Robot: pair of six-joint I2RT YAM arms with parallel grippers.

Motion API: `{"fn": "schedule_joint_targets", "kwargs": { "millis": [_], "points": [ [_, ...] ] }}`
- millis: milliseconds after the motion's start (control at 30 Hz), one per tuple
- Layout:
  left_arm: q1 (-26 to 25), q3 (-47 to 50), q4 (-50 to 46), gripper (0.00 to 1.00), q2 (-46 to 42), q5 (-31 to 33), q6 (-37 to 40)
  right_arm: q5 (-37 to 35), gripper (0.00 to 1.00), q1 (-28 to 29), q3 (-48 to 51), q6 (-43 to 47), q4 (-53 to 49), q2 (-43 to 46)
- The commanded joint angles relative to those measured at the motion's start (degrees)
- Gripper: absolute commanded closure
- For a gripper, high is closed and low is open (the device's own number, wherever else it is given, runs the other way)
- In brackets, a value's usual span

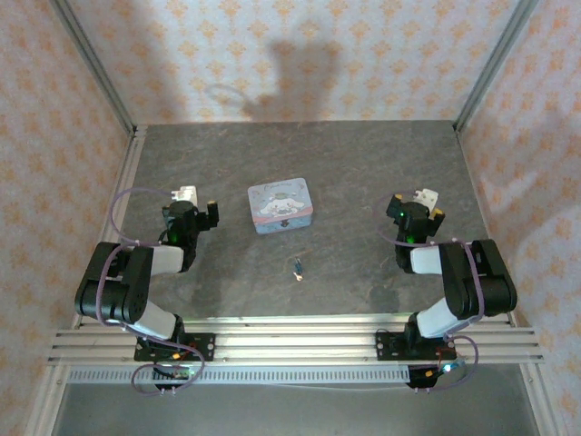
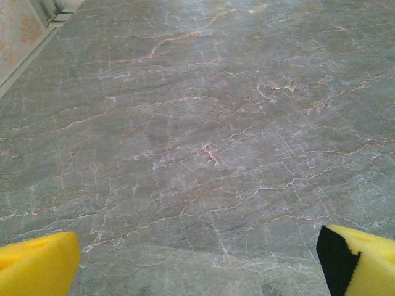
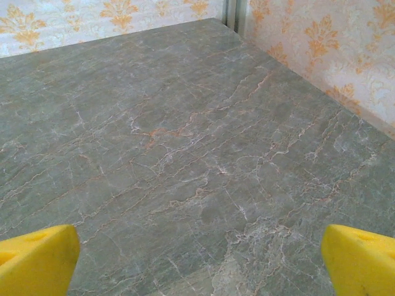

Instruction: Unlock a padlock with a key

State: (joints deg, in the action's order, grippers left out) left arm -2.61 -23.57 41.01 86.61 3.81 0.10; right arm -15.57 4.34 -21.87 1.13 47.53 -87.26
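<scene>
Top external view: close in, between my two arms, the padlock [image 1: 298, 266] lies on the table [image 1: 363, 163], a dark speck too small to make out any key. My left gripper [image 1: 198, 203] and right gripper [image 1: 425, 202] both gape wide and empty over grey veined stone, their yellow fingertips [image 2: 37, 265] cut off at the wrist views' corners. Farther on sits a pastel tin [image 1: 281, 205], and orange-patterned wallpaper [image 1: 318, 54] closes the back.

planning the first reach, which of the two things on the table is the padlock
The padlock is the tiny dark item lying closer to the robot; the tin box behind it is far larger, pale blue and pink with a cartoon.
</scene>
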Motion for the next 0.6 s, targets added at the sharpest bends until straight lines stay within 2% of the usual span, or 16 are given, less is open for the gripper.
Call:
{"fn": "schedule_joint_targets", "kwargs": {
  "millis": [0,267,367,567],
  "points": [
    [0.17,-1.13,1.09,0.00,-0.74,0.49,0.96,0.15,0.01,-0.38,-0.81,-0.95,-0.09,-0.01],
    [0.15,-1.12,1.14,0.00,-0.78,0.49,0.95,0.15,0.01,-0.40,-0.82,-0.87,-0.22,-0.13],
    [0.15,-1.12,1.09,0.00,-0.74,0.49,0.99,5.20,0.00,-0.51,-1.92,0.89,-1.86,-0.49],
    [0.15,-1.12,1.09,0.00,-0.74,0.49,0.94,5.55,0.00,-0.65,-1.38,0.90,-0.98,-0.03]
  ]
}}
